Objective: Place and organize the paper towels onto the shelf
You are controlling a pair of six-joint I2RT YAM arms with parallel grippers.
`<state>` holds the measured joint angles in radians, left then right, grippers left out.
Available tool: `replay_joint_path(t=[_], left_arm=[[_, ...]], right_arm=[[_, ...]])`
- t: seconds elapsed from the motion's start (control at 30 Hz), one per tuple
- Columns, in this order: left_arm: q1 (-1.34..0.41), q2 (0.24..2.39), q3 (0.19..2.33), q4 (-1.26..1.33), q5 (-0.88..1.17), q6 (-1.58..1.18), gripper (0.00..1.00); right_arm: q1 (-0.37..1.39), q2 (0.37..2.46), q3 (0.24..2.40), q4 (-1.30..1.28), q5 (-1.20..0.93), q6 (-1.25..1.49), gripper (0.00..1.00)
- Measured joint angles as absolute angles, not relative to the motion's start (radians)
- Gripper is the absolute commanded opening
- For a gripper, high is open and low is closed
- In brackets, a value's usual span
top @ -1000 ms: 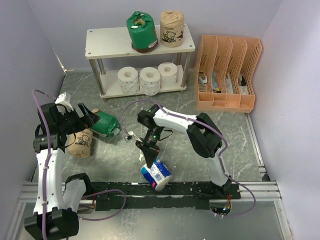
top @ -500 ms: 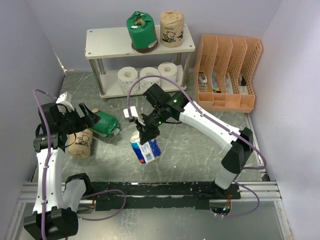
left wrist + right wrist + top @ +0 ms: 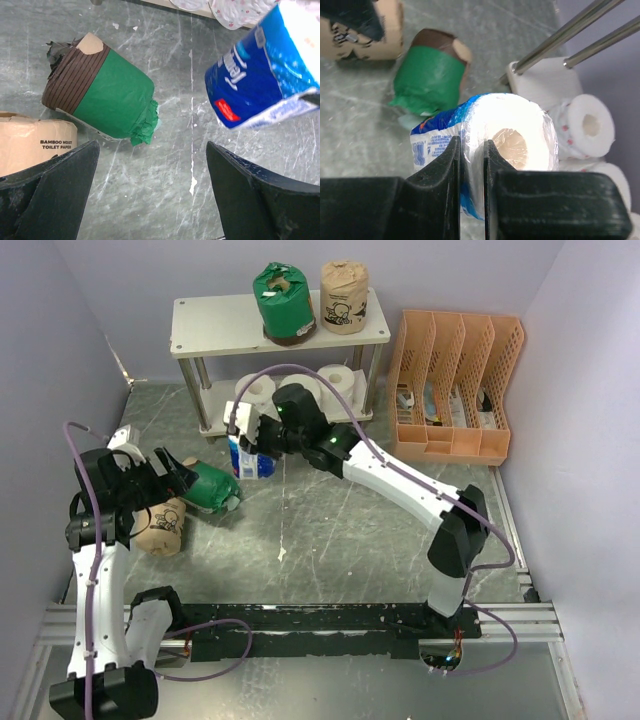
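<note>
My right gripper (image 3: pixel 258 438) is shut on the blue-and-white wrapped roll (image 3: pixel 250 458), one finger inside its core, holding it just in front of the shelf's (image 3: pixel 215 315) lower left corner. In the right wrist view the gripper (image 3: pixel 472 165) pinches that roll's wall (image 3: pixel 520 120). My left gripper (image 3: pixel 178 473) is open and empty over the floor beside a lying green-wrapped roll (image 3: pixel 210 488); a tan roll (image 3: pixel 160 525) lies by it. In the left wrist view the green roll (image 3: pixel 107 100) lies beyond the gripper. A green roll (image 3: pixel 283 302) and a tan roll (image 3: pixel 343 297) stand on top. White rolls (image 3: pixel 335 380) sit on the lower tier, partly hidden.
An orange slotted file organizer (image 3: pixel 455 390) stands right of the shelf. Grey walls close in left, right and back. The shelf's silver legs (image 3: pixel 570 30) are close beside the held roll. The arms' base rail (image 3: pixel 330 618) runs along the near edge.
My right arm has carried the blue-and-white roll from the near middle of the floor up and left to the shelf's lower left front. The left arm has barely moved.
</note>
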<state>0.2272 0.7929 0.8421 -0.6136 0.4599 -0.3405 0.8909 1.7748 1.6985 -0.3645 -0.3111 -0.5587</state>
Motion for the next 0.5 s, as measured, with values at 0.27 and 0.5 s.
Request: replay_joint_path(t=[0.27, 0.5], left_arm=[[0.256, 0.735, 0.842, -0.624, 0.424, -0.341, 0.99], [0.263, 0.649, 0.85, -0.646, 0.372, -0.341, 0.99]], right_arm=[[0.897, 1.822, 1.718, -0.287, -0.265, -0.614, 0.0], [0.92, 1.827, 1.578, -0.11, -0.223, -0.73, 0.0]])
